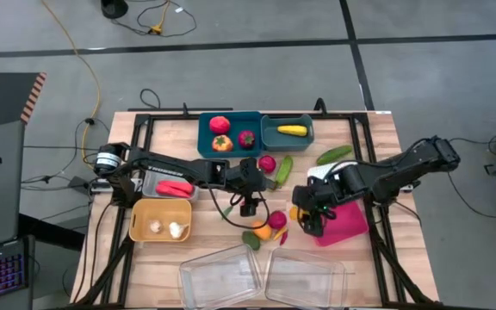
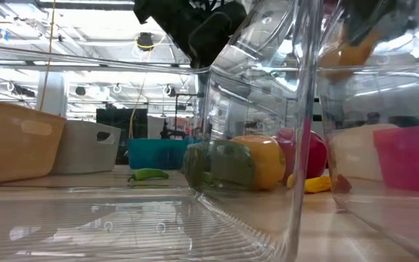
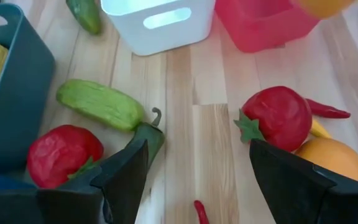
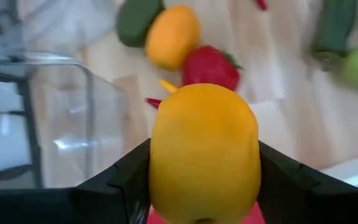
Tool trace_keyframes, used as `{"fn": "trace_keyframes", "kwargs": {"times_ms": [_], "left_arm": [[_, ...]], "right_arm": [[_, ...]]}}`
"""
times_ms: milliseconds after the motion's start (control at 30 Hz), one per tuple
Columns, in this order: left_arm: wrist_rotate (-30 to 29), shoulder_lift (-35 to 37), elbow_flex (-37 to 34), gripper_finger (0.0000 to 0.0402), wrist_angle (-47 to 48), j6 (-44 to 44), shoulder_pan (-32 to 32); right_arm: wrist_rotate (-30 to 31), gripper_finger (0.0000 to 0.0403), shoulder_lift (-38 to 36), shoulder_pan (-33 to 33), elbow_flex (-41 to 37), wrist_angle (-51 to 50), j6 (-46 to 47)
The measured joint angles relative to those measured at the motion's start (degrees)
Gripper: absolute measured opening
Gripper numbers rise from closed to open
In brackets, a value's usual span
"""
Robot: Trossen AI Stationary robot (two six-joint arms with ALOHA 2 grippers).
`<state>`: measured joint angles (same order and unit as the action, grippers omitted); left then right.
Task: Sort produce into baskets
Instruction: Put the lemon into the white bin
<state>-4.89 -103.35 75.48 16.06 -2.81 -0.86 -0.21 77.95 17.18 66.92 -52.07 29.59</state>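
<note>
A yellow-orange toy fruit (image 4: 202, 152) sits clamped between the fingers of the right gripper (image 4: 204, 180), which hangs at the left edge of the magenta bin (image 1: 344, 226) on the desk's right side. Seen from above, the right gripper (image 1: 310, 217) is just beside a small cluster of loose produce: a red tomato-like piece (image 1: 276, 220), an orange piece (image 1: 263, 231), a green pepper (image 1: 251, 238) and a thin red chili (image 1: 283, 236). The white bin (image 1: 321, 173) lies just behind the right arm, largely hidden by it.

The left gripper (image 1: 248, 205) hovers over the middle of the wooden desk (image 1: 377, 138), its fingers (image 3: 126, 171) apart and holding nothing. Its wrist camera shows a red tomato with a green calyx (image 3: 277, 117) near one finger, and a pale green cucumber-like piece (image 3: 101, 103), a dark green pepper (image 3: 146, 138) and a red strawberry-like piece (image 3: 64, 152) near the other.

At the far edge, a large teal bin (image 1: 229, 133) holds three pieces, red, orange and dark red, and a smaller teal bin (image 1: 287, 131) next to it holds a yellow one. A green cucumber (image 1: 334, 155) lies loose to the right of them. On the left, the grey bin (image 1: 169, 187) holds a red piece and the tan bin (image 1: 160, 220) holds two whitish pieces. Two clear trays (image 1: 265, 277) sit at the near edge.
</note>
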Motion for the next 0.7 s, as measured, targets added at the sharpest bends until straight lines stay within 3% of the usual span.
{"fn": "trace_keyframes", "kwargs": {"times_ms": [367, 700], "left_arm": [[-0.09, 0.00, 0.00, 0.0268, -0.03, 0.03, 0.49], [-0.09, -0.01, 0.00, 0.0268, -0.05, 0.13, 0.50]], "right_arm": [[-0.43, 0.0250, 0.00, 9.50, 0.00, 9.71, 7.49], [4.43, 0.0250, 0.00, 11.92, 0.00, 5.09, 9.48]]}}
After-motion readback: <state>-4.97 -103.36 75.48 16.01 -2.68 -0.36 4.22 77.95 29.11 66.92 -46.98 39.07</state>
